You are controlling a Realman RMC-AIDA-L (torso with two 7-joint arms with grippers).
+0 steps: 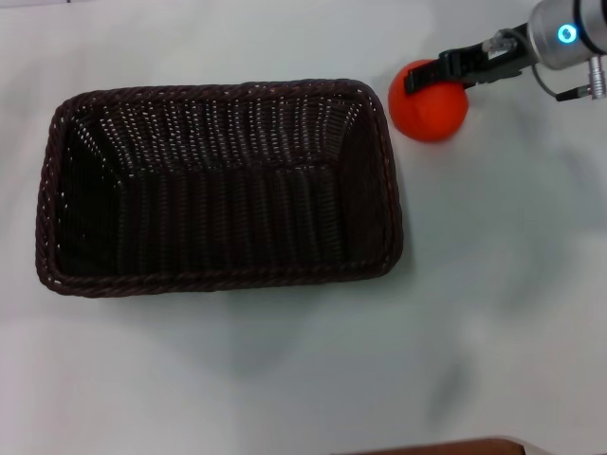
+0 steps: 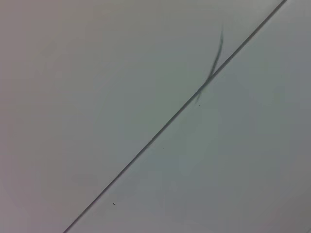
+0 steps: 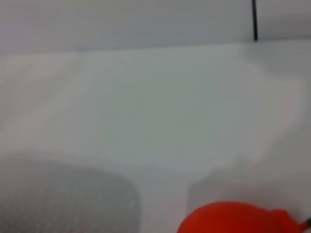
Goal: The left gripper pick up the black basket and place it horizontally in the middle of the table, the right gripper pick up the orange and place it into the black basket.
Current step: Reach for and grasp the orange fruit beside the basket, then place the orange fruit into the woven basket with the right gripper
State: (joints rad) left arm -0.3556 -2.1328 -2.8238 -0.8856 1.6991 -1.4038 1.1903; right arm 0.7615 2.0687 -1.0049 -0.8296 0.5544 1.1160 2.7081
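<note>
The black basket (image 1: 220,188) already lay flat and longways near the middle of the table (image 1: 285,379), open side up and with nothing inside. So the basket part looked done, and the orange part was the step in hand. The left gripper was not in any picture; its wrist view showed only a pale surface with a thin dark line.

The right gripper (image 1: 446,71) reached in from about 2 o'clock, at the far right of the table. Its black fingers (image 1: 469,64) lay over the top of the orange (image 1: 429,102). I could not tell if the fingers were closed on the fruit or only held over it. The orange itself sat just beside the basket's far right corner, at about 2 o'clock from the basket's middle, and it looked to rest on the table.

Next, I think the gripper needed a firm hold on the orange, then a lift over the braided rim toward 8 o'clock, and a soft drop inside.

The orange was small, round, smooth and bright orange-red. Being round, it could roll away if it slipped.
</note>
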